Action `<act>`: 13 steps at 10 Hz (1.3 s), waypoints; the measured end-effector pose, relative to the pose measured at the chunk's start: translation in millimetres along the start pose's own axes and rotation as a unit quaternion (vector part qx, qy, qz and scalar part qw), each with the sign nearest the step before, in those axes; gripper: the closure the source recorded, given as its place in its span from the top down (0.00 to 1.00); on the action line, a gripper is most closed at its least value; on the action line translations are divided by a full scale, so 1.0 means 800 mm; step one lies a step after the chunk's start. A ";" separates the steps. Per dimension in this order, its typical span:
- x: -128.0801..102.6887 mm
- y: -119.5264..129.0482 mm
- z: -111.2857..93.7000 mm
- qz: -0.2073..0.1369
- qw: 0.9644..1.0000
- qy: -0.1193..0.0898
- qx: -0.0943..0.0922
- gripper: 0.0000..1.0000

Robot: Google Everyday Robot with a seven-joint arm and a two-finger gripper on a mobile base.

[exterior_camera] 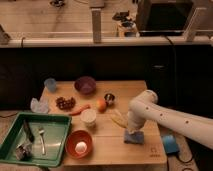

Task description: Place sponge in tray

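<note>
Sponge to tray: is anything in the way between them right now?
Yes. The orange bowl stands on the table directly between the sponge and the tray, beside the tray's right rim. A white cup sits just behind that line. The gripper is at the sponge.

- One gripper (132,130), low over the sponge at the right of the bench (107,145).
- One blue sponge (134,138).
- One green tray (61,120).
- Two bowls: an orange-red bowl (71,139) and a purple bowl (85,85).
- Three cups: a white cup (88,117), a blue cup (50,84) and a metal cup (109,98).
- One orange fruit (101,104), one carrot (80,109), one banana (118,120).
- One bunch of grapes (65,103).
</note>
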 end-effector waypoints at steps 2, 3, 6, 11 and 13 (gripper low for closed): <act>0.004 -0.002 0.005 0.007 1.000 -0.001 0.002 0.11; 0.003 -0.004 0.011 0.009 1.000 -0.002 0.004 0.21; -0.008 0.010 0.008 0.018 1.000 -0.004 0.010 0.50; -0.014 0.005 0.010 0.031 0.999 -0.006 0.016 0.42; -0.015 0.006 0.010 0.038 0.999 -0.008 0.019 0.43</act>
